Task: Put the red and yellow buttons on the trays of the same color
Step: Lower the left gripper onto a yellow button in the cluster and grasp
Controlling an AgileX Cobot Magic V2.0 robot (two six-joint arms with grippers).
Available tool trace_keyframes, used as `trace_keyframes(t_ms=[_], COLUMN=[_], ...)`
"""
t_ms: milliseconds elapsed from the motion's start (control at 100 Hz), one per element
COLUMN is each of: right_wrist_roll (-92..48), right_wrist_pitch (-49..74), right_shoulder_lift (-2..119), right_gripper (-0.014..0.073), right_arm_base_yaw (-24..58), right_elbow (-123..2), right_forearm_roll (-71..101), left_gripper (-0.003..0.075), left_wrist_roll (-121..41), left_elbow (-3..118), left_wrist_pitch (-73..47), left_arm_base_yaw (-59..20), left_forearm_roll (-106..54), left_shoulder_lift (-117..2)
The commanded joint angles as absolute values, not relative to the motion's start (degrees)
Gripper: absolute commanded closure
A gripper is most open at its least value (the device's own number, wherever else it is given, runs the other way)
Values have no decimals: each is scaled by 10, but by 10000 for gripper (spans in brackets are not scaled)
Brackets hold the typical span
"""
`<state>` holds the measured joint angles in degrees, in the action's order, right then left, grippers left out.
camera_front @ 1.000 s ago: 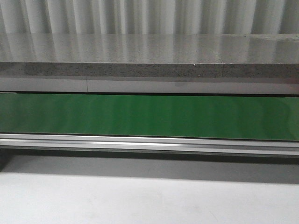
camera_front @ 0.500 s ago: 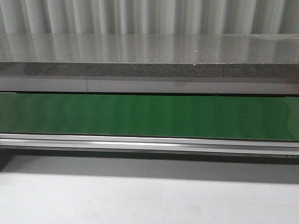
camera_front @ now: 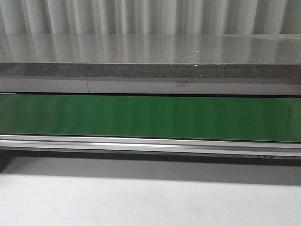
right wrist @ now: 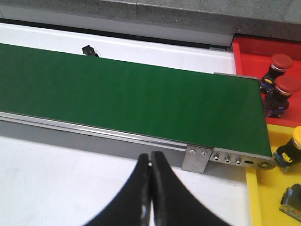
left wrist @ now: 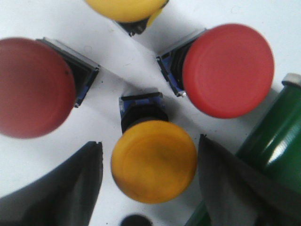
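Note:
In the left wrist view, a yellow button [left wrist: 154, 161] stands on a white surface between the two dark fingers of my left gripper [left wrist: 149, 143]. The gripper is open, with a small gap on each side of the button's cap. Around it are two red buttons [left wrist: 228, 69] [left wrist: 33, 87] and a second yellow button [left wrist: 127, 9]. In the right wrist view, my right gripper [right wrist: 150, 157] is shut on nothing over the white table. The red tray [right wrist: 254, 47] holds two red buttons [right wrist: 282, 61] [right wrist: 286, 85]. The yellow tray [right wrist: 265, 193] holds a yellow button [right wrist: 292, 143].
A green conveyor belt [camera_front: 150, 117] with a metal rail runs across the front view, and its end [right wrist: 225, 157] stops by the trays. A green cylinder [left wrist: 277, 136] lies beside the left gripper's finger. A grey stone ledge [camera_front: 150, 61] stands behind the belt.

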<state>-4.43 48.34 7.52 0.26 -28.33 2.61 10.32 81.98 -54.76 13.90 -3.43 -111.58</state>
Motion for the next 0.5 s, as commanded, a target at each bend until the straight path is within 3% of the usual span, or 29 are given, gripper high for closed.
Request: trace_keyframes(t_ms=[0, 90, 300, 490], right_wrist_roll=[-49, -49, -49, -49], right_wrist_pitch=[445, 445, 445, 445], right_shoulder_lift=[82, 82, 82, 82], right_gripper=[659, 659, 659, 659], right_arm_base_yaw=[3, 3, 3, 3], right_elbow=[-297, -297, -297, -297], right_forearm_roll=[27, 27, 27, 27], left_gripper=[302, 334, 507, 584], left_wrist_roll=[110, 110, 110, 108], left_elbow=[838, 838, 838, 838], left_wrist_pitch=[-526, -522, -513, -512], left_arm_base_yaw=[141, 141, 141, 137], left_forearm_roll=[-37, -37, -29, -23], left_shoulder_lift=[-1088, -1088, -1088, -1064])
